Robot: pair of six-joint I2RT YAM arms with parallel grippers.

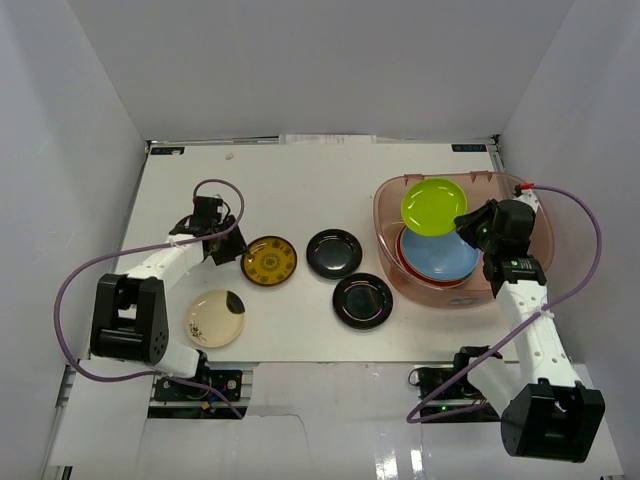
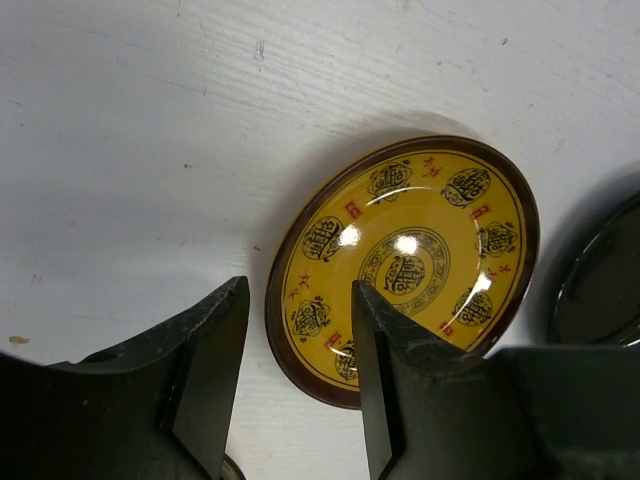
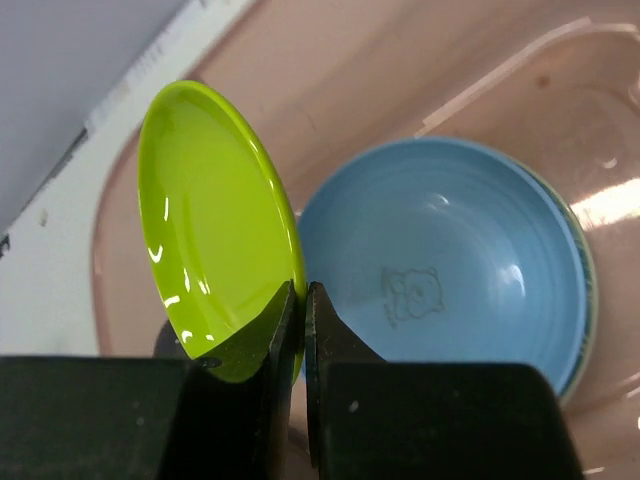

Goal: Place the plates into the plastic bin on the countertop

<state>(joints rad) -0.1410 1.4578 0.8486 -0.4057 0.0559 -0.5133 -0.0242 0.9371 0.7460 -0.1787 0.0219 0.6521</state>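
My right gripper (image 1: 463, 222) (image 3: 302, 298) is shut on the rim of a lime green plate (image 1: 433, 205) (image 3: 215, 230). It holds the plate tilted over the pinkish plastic bin (image 1: 381, 212) (image 3: 400, 80). A light blue plate (image 1: 440, 256) (image 3: 450, 270) lies below it in the bin, on top of other plates. My left gripper (image 1: 226, 250) (image 2: 300, 350) is open and straddles the near rim of a yellow-brown patterned plate (image 1: 269, 260) (image 2: 410, 250) on the white countertop (image 1: 300, 180). One finger is over the plate's inside, the other outside the rim.
Two glossy black plates (image 1: 334, 253) (image 1: 362, 300) lie between the patterned plate and the bin; one of them (image 2: 600, 290) shows at the left wrist view's right edge. A cream plate (image 1: 215, 318) with a dark patch sits near the left arm's base. White walls enclose the countertop.
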